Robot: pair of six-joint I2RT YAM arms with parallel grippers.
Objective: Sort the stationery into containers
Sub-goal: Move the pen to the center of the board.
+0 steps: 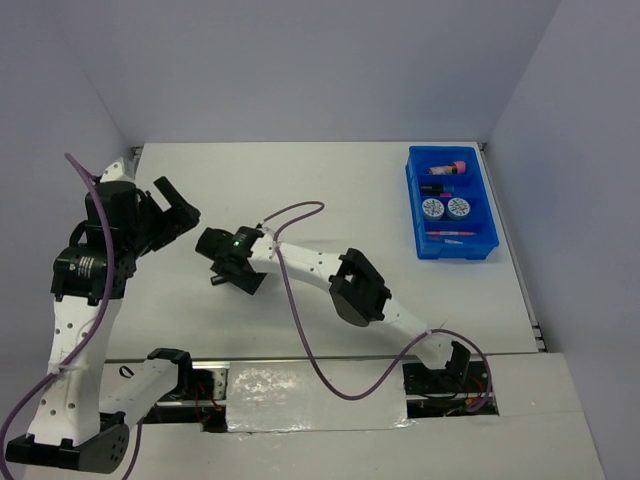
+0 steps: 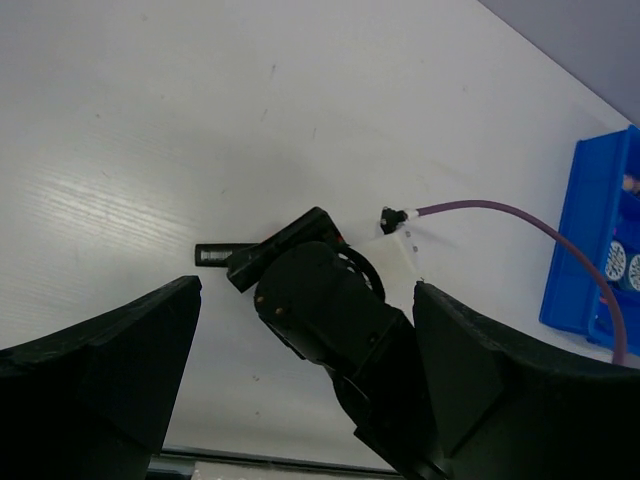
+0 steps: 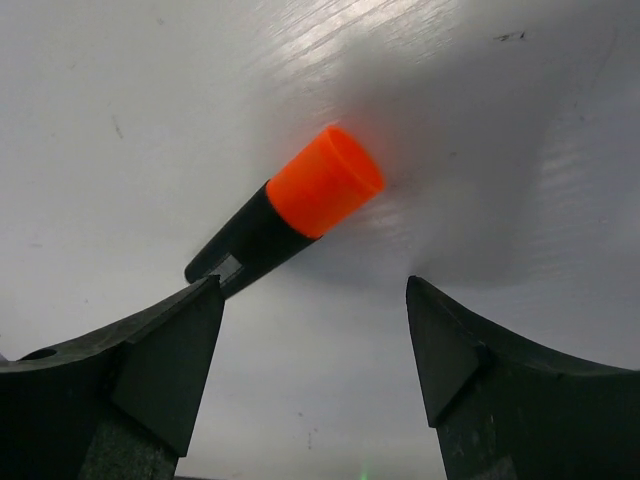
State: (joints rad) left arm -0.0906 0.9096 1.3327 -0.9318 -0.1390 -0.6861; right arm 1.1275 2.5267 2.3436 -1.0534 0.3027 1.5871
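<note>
A black highlighter with an orange cap [image 3: 325, 180] lies on the white table, its black end [image 2: 214, 255] sticking out from under my right gripper. My right gripper [image 3: 315, 300] hangs low over it with the jaws apart. The highlighter lies just beyond the tips, its barrel against the left fingertip [image 3: 205, 290], and nothing sits between the fingers. In the top view this gripper [image 1: 222, 270] is at the table's middle left. My left gripper [image 1: 182, 212] is raised to its left, open and empty. The blue tray [image 1: 414, 205] at the back right holds two patterned discs [image 1: 445, 209], a pink tube [image 1: 453, 168] and thin pens [image 1: 450, 235].
A purple cable [image 1: 300, 330] loops from the right arm across the table's near side. Grey walls close in the table at the back and both sides. The tray [image 2: 592, 250] also shows at the right edge of the left wrist view.
</note>
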